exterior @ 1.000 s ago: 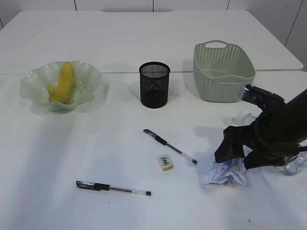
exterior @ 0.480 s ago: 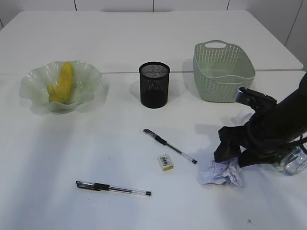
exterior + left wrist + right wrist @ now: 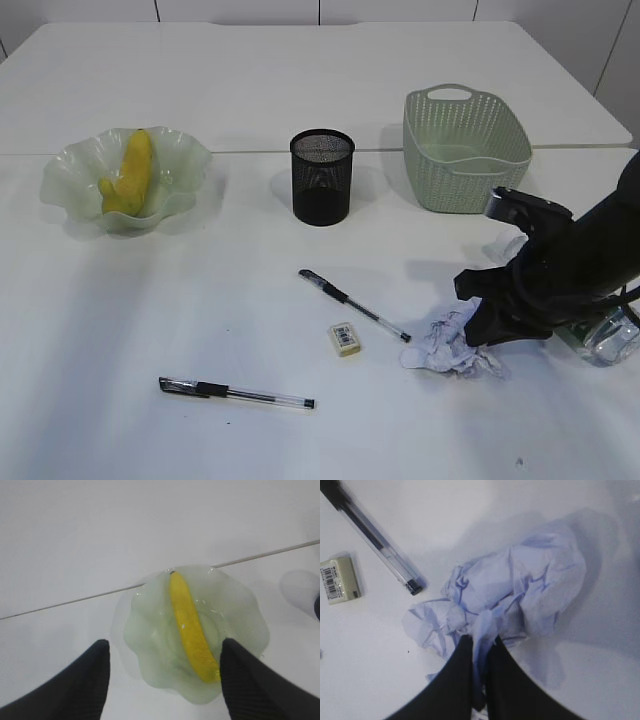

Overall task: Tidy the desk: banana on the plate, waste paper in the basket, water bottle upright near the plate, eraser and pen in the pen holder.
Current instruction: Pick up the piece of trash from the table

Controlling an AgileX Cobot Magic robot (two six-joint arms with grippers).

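Though sleeved, eraser (image 3: 339, 580) shows barcode, txt illegible.

Bright, even light; soft shadows; slightly blurred wrist views

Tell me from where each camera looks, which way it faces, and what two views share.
Exterior: at a slant from the desk's front, over all things; right arm shows.
Left wrist: above the plate, facing down at the banana; open left gripper shows.
Right wrist: low, facing down at the paper; right gripper pinches it.
Shared: exterior and right wrist both show paper, eraser, pen.
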